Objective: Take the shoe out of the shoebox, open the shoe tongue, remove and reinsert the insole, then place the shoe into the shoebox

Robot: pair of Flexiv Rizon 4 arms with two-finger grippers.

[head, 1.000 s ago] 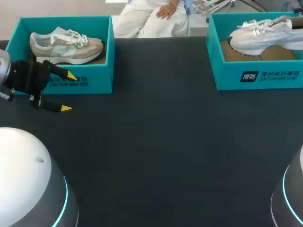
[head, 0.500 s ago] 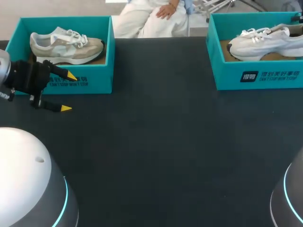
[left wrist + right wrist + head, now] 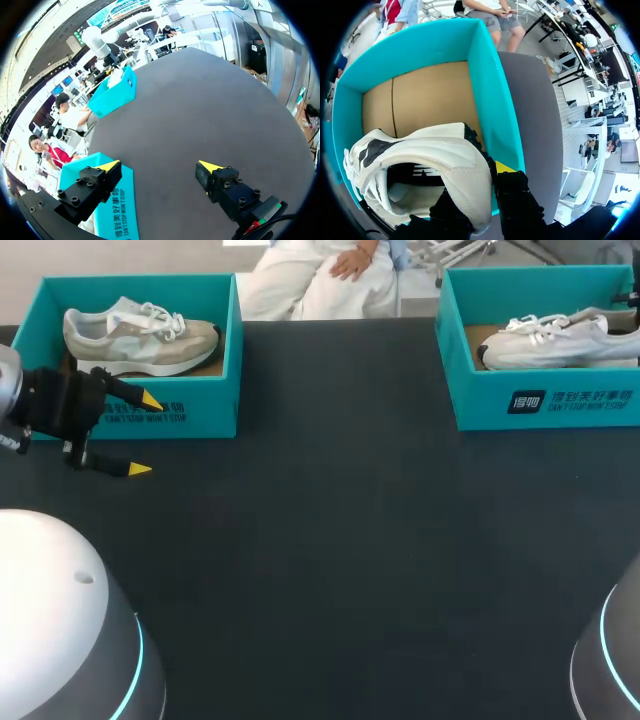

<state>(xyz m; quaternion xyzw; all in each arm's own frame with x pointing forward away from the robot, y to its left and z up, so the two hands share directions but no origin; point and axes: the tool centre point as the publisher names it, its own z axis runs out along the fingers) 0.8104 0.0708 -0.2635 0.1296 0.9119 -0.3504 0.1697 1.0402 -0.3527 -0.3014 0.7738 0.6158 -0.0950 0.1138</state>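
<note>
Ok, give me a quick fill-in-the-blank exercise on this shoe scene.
The left pincer stands ___, with nothing between its tips.
The beige shoe lies in the shoebox on the robot's ___ side.
The right pincer grips the white shoe at its ___.
Missing words: open, left, heel.

Wide bare table point(image 3: 330, 570) lies open between the two boxes. A beige shoe point(image 3: 140, 335) fills most of the left shoebox point(image 3: 190, 418). The left gripper point(image 3: 140, 435), fingers spread, stands at its near wall, perhaps touching it. In the right shoebox point(image 3: 490, 95) the white shoe point(image 3: 445, 155) leaves bare cardboard beyond it. The right gripper point(image 3: 480, 190) clamps its heel, one finger wedged beside the box wall
</note>
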